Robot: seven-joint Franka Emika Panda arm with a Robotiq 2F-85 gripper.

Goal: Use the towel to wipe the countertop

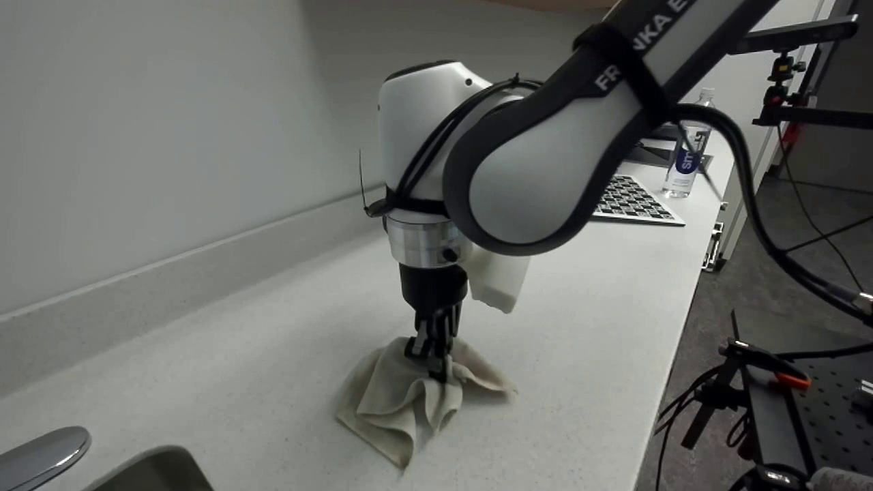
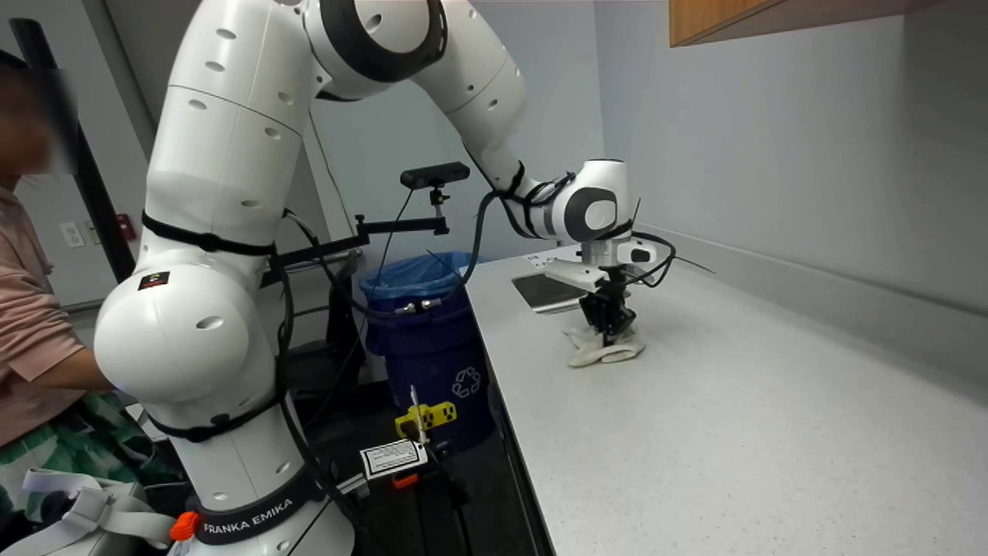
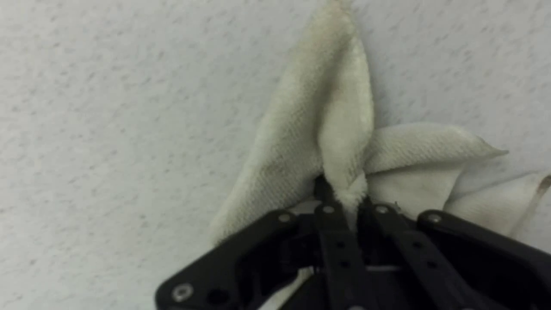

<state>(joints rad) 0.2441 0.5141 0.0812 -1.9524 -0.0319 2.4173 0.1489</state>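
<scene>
since the gripper (image 3: 346,200) is nearly closed w/ a fold of the towel (image 1: 399,395) pinched in it & the rest lies rumpled on the countertop (image 2: 718,440), pickup looks done & wiping prob under way, tho coverage can't be told & some likely remains.

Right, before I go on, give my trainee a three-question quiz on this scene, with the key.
1. True or false: the jaws are closed on the towel.
2. Which stands beside the checkered board: (a) a mug, (b) a bottle, (c) a kettle?
3. Fill in: in an exterior view, the recycling bin has a ____ liner.

Key: 1 true; 2 b; 3 blue.
</scene>
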